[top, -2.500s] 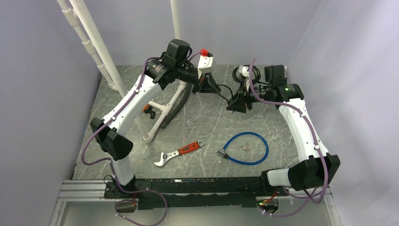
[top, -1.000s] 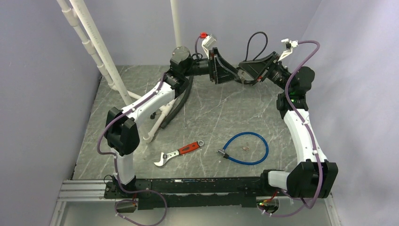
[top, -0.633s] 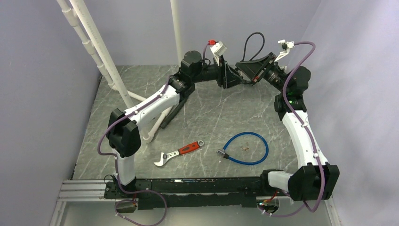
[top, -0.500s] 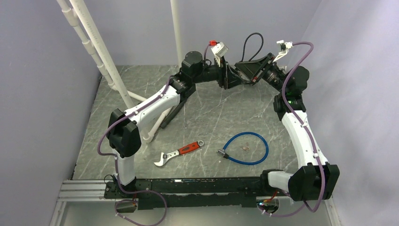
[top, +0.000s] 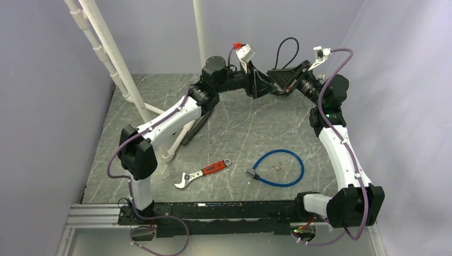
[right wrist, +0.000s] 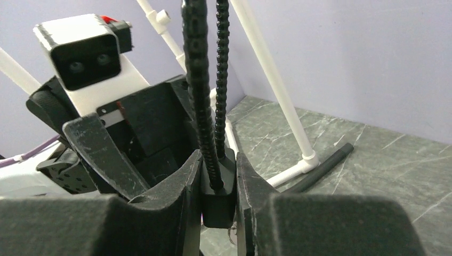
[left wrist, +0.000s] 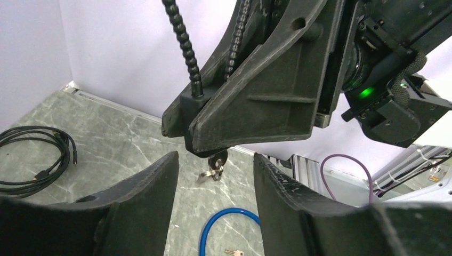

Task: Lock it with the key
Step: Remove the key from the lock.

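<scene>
Right gripper [right wrist: 218, 188] was clenched on the black cable lock [right wrist: 217, 209]. Left gripper [left wrist: 213, 184] stood released just below the lock. Key [left wrist: 217, 158] hung from the lock's underside, untouched.

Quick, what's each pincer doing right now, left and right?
Left pincer: open, holding nothing.
Right pincer: shut on the black cable lock body.
</scene>
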`<state>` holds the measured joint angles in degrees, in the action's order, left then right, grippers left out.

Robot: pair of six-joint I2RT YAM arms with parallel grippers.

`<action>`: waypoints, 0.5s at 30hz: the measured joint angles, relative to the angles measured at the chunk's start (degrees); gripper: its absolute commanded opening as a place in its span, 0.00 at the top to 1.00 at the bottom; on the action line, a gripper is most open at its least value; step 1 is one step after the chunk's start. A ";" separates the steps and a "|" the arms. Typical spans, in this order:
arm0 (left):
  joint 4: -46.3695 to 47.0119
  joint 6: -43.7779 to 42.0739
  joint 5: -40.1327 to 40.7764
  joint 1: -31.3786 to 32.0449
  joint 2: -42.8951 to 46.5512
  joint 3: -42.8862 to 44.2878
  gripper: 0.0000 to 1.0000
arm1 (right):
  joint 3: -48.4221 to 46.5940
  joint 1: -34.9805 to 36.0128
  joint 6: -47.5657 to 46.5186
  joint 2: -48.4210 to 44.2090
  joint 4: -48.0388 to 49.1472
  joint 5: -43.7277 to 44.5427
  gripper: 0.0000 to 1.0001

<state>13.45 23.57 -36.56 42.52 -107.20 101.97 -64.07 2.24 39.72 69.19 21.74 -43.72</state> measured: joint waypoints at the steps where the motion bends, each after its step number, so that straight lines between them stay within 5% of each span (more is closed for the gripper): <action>1: -0.02 -0.20 0.44 0.00 0.31 0.00 0.52 | 0.00 0.00 -0.11 0.00 -0.09 0.04 1.00; 15: 0.22 4.07 -1.16 -1.20 0.72 0.31 0.90 | 0.90 0.07 2.10 0.02 1.70 -0.61 1.00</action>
<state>13.67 27.64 -37.71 41.32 -106.48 102.28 -63.18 2.31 41.82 69.21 23.44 -44.34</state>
